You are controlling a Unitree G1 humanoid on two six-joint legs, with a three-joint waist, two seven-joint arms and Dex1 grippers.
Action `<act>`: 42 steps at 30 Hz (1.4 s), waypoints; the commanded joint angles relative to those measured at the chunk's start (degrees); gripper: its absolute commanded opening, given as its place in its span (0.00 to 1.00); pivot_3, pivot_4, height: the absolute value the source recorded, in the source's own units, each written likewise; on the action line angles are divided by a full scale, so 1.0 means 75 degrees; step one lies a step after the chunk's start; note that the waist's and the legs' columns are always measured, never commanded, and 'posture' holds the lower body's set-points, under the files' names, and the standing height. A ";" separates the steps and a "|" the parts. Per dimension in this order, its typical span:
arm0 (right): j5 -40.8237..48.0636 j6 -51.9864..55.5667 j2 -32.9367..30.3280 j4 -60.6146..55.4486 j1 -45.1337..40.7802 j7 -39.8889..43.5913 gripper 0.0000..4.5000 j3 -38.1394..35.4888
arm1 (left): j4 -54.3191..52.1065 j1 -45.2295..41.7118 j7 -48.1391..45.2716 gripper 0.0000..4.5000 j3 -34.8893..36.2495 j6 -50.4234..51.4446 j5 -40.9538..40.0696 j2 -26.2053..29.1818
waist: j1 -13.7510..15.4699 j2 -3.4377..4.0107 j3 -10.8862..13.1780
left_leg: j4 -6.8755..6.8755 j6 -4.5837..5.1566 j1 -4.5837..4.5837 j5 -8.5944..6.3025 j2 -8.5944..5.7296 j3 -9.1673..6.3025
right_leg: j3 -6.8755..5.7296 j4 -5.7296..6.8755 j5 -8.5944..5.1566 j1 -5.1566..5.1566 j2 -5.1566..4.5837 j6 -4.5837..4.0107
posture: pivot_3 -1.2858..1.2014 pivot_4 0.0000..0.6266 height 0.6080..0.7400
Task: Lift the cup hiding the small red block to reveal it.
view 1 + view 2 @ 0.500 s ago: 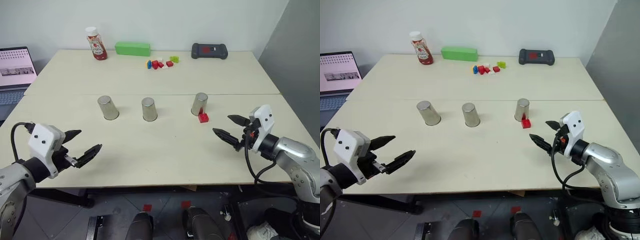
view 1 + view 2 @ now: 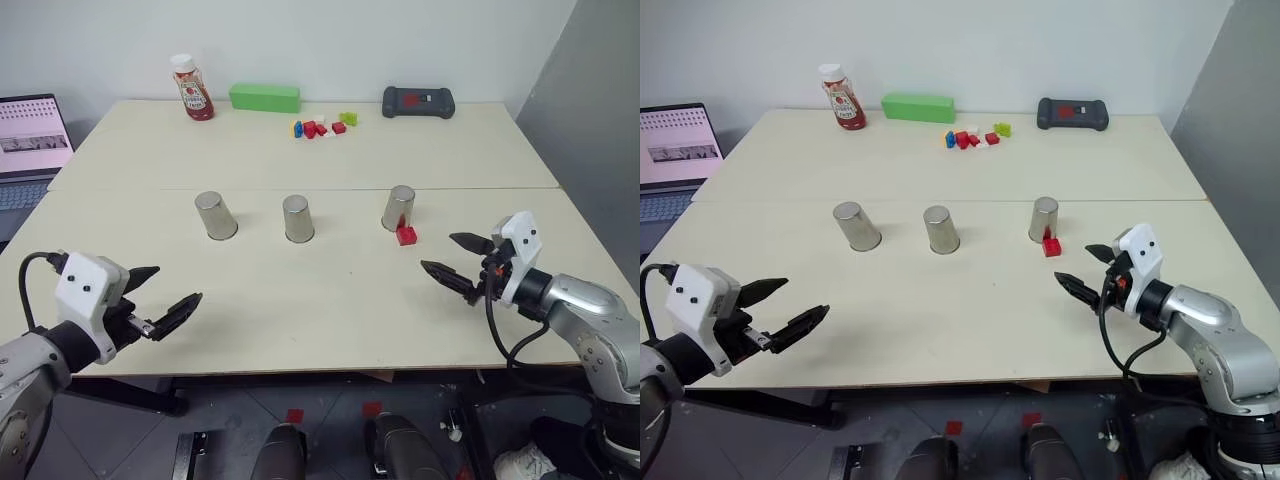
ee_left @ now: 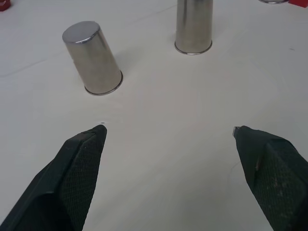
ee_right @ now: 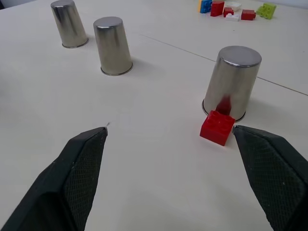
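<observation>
A: which cup? three steel ones upside down in a row mid-table, all upright, long axis vertical

B: red block (image 2: 406, 236) already sits in the open, touching the base of the right-hand cup (image 2: 398, 208) on its near side. So that cup is my guess for the task's one, but I can't see under any of them

A: nearer arm?

B: right gripper (image 2: 458, 262), easily. From it the cup lies at about 11 o'clock, near; block sits between the two, a bit closer to the cup. Left gripper (image 2: 165, 297) is well apart, over the near left edge, with the left cup (image 2: 215, 215) at its 1 o'clock

A: fingers?

B: both grippers spread wide, holding nothing

A: middle cup (image 2: 297, 218)?

B: between the other two, roughly 10 o'clock from the right gripper and farther off

A: so next move?

B: likely right arm goes forward and a little left, jaws either side of the cup wall, and has to clear the block on the way
</observation>
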 commanded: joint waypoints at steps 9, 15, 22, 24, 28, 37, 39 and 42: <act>-0.0177 -0.0200 -0.0031 -0.0113 -0.0196 0.0011 0.99 0.0151 | -0.0150 -0.0067 0.0009 1.00 0.0259 -0.0403 0.0053 0.0039 | 0.0002 0.0000 0.0000 | 0.0000 0.0000 -0.0001 0.0000 0.0000 0.0000 | 0.0001 0.0000 0.0000 0.0000 0.0000 0.0000 | 0.52 0.24 1.00; -0.0263 -0.0339 0.0039 -0.0134 -0.0249 0.0070 0.99 0.0172 | -0.0060 -0.0224 -0.0124 1.00 0.0170 -0.0420 -0.0075 0.0118 | 0.0002 0.0000 0.0000 | 0.0000 0.0000 0.0000 0.0000 0.0000 0.0001 | 0.0000 0.0000 0.0000 0.0000 0.0000 0.0000 | 0.52 0.24 1.00; -0.0213 -0.0446 0.0072 -0.0120 -0.0249 0.0160 0.99 0.0214 | 0.0113 -0.0218 -0.0281 1.00 -0.0027 -0.0669 0.0299 0.0265 | 0.0001 -0.0001 0.0000 | -0.0001 0.0000 -0.0001 0.0000 0.0000 0.0001 | 0.0000 -0.0001 0.0000 -0.0001 0.0000 0.0000 | 0.52 0.24 1.00; -0.0187 -0.0394 0.0093 -0.0112 -0.0287 0.0145 0.99 0.0206 | 0.0145 -0.0229 -0.0285 1.00 -0.0065 -0.0720 0.0336 0.0221 | 0.0001 -0.0001 0.0000 | -0.0001 0.0000 0.0000 0.0000 0.0000 0.0000 | 0.0000 0.0000 0.0000 0.0000 0.0000 0.0000 | 0.52 0.24 1.00; -0.0107 -0.0345 0.0064 -0.0034 -0.0386 0.0176 0.99 0.0066 | 0.0181 -0.0300 -0.0331 1.00 -0.0158 -0.0755 0.0329 0.0179 | 0.0001 0.0000 0.0000 | 0.0000 0.0000 0.0000 0.0000 0.0000 0.0001 | 0.0001 0.0000 0.0000 0.0000 0.0000 0.0000 | 0.52 0.24 1.00; 0.0067 -0.0302 0.0079 -0.0157 -0.0218 0.0250 0.99 -0.0109 | 0.0345 -0.0579 -0.0453 1.00 -0.0106 -0.0597 0.0139 0.0247 | 0.0003 -0.0001 0.0000 | -0.0001 0.0000 -0.0001 0.0000 0.0000 0.0000 | 0.0000 -0.0001 0.0000 0.0000 0.0000 0.0000 | 0.52 0.24 1.00; 0.0119 -0.0317 0.0095 -0.0186 -0.0171 0.0245 0.99 -0.0135 | 0.0360 -0.0578 -0.0516 1.00 -0.0137 -0.0569 0.0149 0.0296 | 0.0000 0.0000 0.0000 | -0.0001 0.0000 -0.0001 0.0000 0.0000 0.0001 | 0.0000 -0.0001 0.0000 0.0000 0.0000 0.0000 | 0.52 0.24 1.00; 0.0210 -0.0319 0.0109 -0.0248 -0.0064 0.0251 0.99 -0.0146 | 0.0367 -0.0610 -0.0571 1.00 -0.0203 -0.0523 0.0167 0.0336 | 0.0001 0.0000 0.0000 | -0.0001 0.0000 -0.0001 0.0000 0.0000 -0.0001 | -0.0002 0.0000 0.0000 -0.0001 0.0000 0.0000 | 0.52 0.24 1.00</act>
